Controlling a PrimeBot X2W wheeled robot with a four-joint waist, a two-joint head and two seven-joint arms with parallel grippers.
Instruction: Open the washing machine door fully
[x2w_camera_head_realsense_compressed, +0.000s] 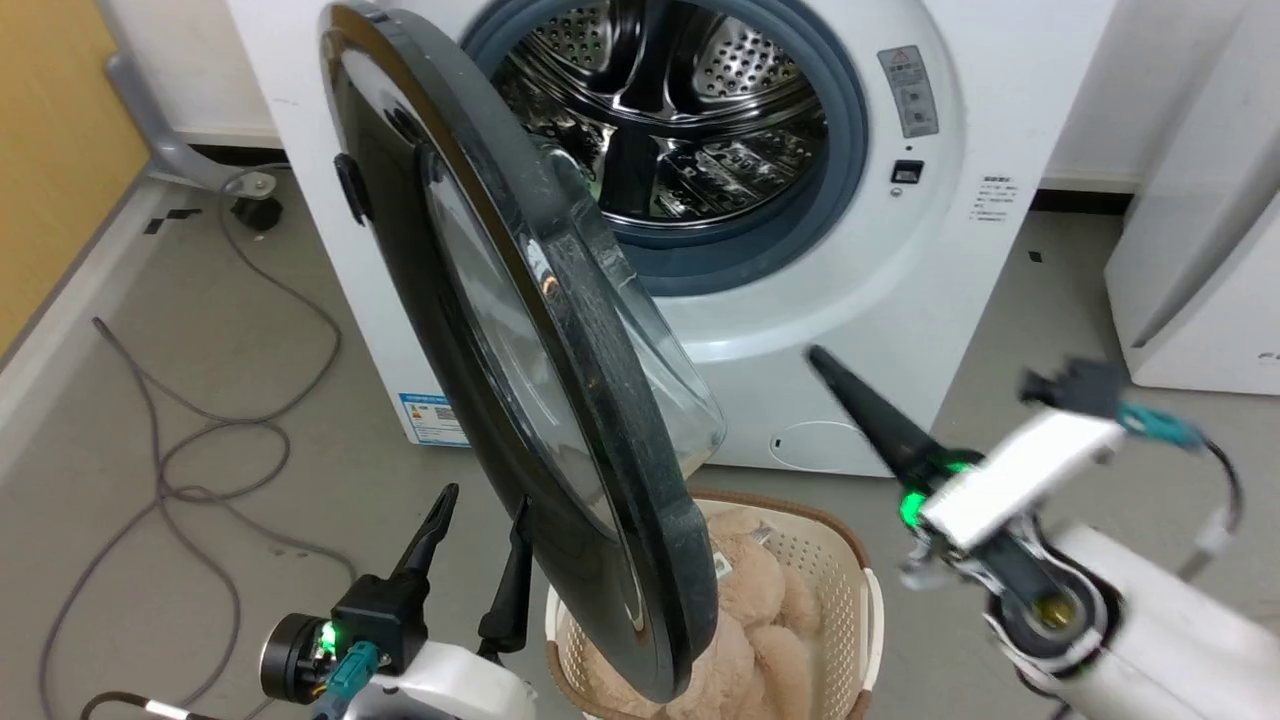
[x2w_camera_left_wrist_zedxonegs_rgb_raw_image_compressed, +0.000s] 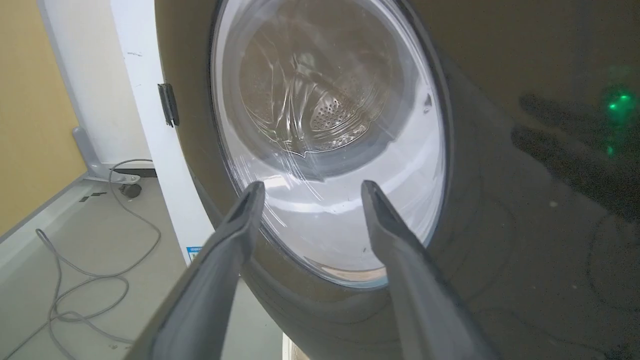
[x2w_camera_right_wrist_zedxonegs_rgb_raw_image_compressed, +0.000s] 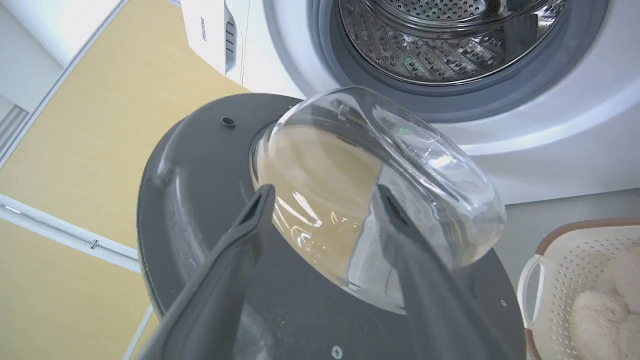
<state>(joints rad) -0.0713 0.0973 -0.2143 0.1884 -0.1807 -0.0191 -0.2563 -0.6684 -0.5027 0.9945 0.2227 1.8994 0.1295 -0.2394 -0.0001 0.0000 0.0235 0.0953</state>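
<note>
The washing machine door (x2w_camera_head_realsense_compressed: 585, 360) stands swung out from the white washing machine (x2w_camera_head_realsense_compressed: 900, 260), edge-on to the head view, and the steel drum (x2w_camera_head_realsense_compressed: 680, 110) is exposed. My left gripper (x2w_camera_head_realsense_compressed: 482, 520) is open at the lower left, just off the door's glossy black outer face (x2w_camera_left_wrist_zedxonegs_rgb_raw_image_compressed: 500, 250), its fingers framing the window (x2w_camera_left_wrist_zedxonegs_rgb_raw_image_compressed: 325, 125). My right gripper (x2w_camera_right_wrist_zedxonegs_rgb_raw_image_compressed: 324, 192) is open on the inner side, pointing at the clear glass bowl (x2w_camera_right_wrist_zedxonegs_rgb_raw_image_compressed: 400, 165) and the dark grey inner face (x2w_camera_right_wrist_zedxonegs_rgb_raw_image_compressed: 200, 175), with nothing held. In the head view one finger (x2w_camera_head_realsense_compressed: 880, 420) of it shows right of the bowl, apart from it.
A cream laundry basket (x2w_camera_head_realsense_compressed: 850, 570) holding a beige plush toy (x2w_camera_head_realsense_compressed: 750, 600) stands on the floor under the door's lower edge. Grey cables (x2w_camera_head_realsense_compressed: 200, 440) loop across the floor at the left, beside a yellow wall. Another white appliance (x2w_camera_head_realsense_compressed: 1200, 250) stands at the right.
</note>
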